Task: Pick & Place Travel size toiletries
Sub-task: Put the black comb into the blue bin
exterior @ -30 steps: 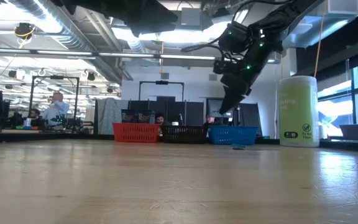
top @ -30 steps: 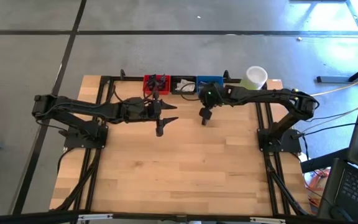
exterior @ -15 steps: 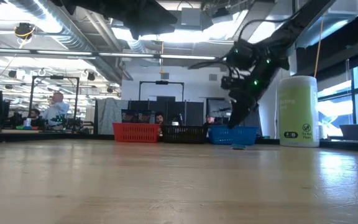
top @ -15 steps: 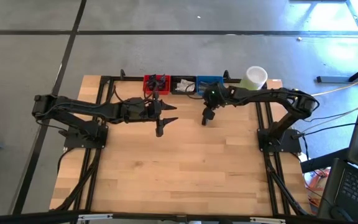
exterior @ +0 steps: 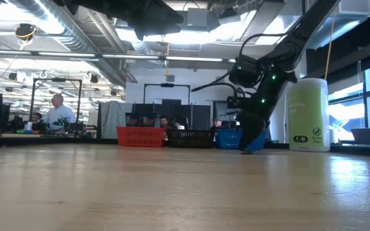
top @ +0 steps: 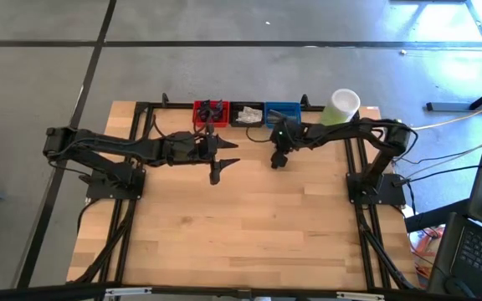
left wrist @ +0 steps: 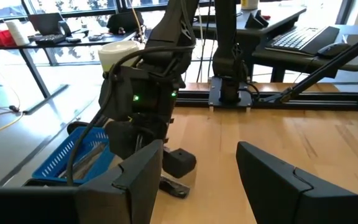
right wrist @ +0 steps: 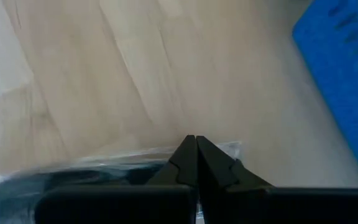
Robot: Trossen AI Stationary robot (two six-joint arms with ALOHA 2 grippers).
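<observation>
Toiletries still out came down to one flat clear-and-dark sachet point(right wrist: 110, 171) lying on the wooden table point(top: 241, 226), right under the right gripper point(right wrist: 196, 155), its long axis crossing the clenched fingertips pressed on it. The blue mesh bin point(top: 281, 110) sat just beyond. The left gripper point(top: 216, 159), released, hung farther off.

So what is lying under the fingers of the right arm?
A clear packet with dark contents lies flat on the wooden table; the right gripper, fingers closed, covers a part near one end.
</observation>
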